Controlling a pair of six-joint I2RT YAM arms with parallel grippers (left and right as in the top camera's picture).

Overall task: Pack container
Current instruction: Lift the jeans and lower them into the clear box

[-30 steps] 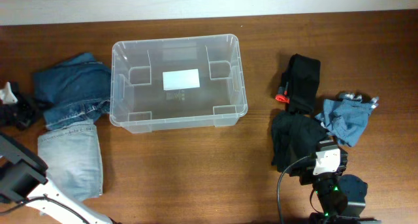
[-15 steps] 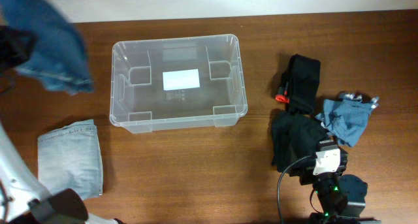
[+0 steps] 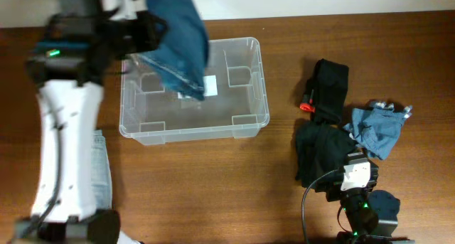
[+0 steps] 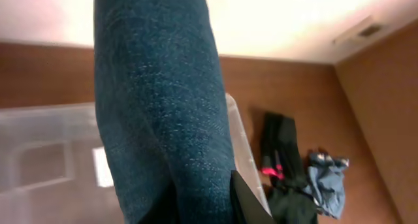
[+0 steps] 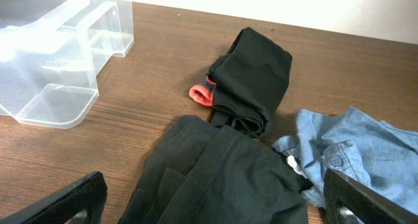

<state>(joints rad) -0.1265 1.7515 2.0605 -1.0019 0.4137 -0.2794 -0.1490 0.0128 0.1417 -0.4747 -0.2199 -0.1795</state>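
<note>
Overhead first: I am seeing the left gripper [image 3: 151,25] in the upper left of the frame, clamped tight on a pair of dark blue jeans [image 3: 179,41]. They are hanging over the upper left part of the container [image 3: 245,123], which is sitting left of centre on the table [image 3: 213,187]. As far as I can tell, the jeans are hanging above the bin and not resting in it, and I am seeing nothing lying on its base. So I am judging the packing as barely begun, with this first piece not yet set down. A folded pair of light jeans [image 3: 104,174] is waiting at the lower left, half hidden behind the arm. On the right, a rolled black garment [image 3: 331,84], a larger black garment [image 3: 318,155] and a light blue shirt [image 3: 377,130] are all lying outside the bin.

From the left wrist, the denim is filling the middle of the frame. The clear bin is showing behind it at the lower left.

From the right wrist, the right gripper [image 5: 212,188] is standing wide open, holding nothing. Its fingers are showing in the two lower corners, just short of the larger black garment.
</note>
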